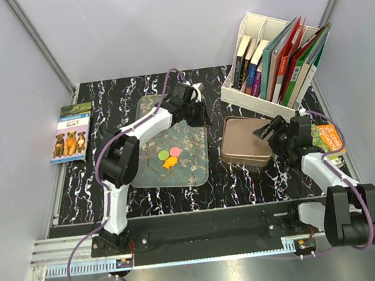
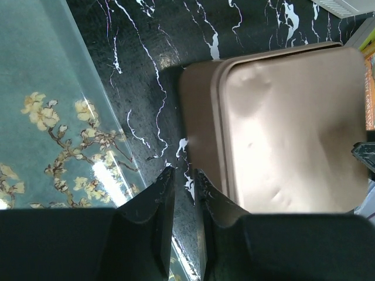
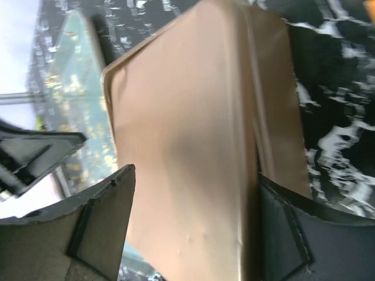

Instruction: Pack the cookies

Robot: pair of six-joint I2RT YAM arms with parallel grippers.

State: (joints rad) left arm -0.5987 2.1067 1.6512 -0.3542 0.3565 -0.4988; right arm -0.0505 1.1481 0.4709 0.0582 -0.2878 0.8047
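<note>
My right jaws stand wide open, over the right edge of the closed tin (image 1: 243, 144). My left jaws are parted by only a slit and hold nothing, over the dark surface (image 2: 146, 88) between tin and tray (image 1: 149, 111). The cookies (image 1: 170, 157), green, pink and orange, lie together on the tray.

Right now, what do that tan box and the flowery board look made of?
The tan box looks like thin metal, satin finish: small dents and a soft sheen on its lid. The flowery board seems glass or glossy plastic: it reflects the lights sharply.
</note>
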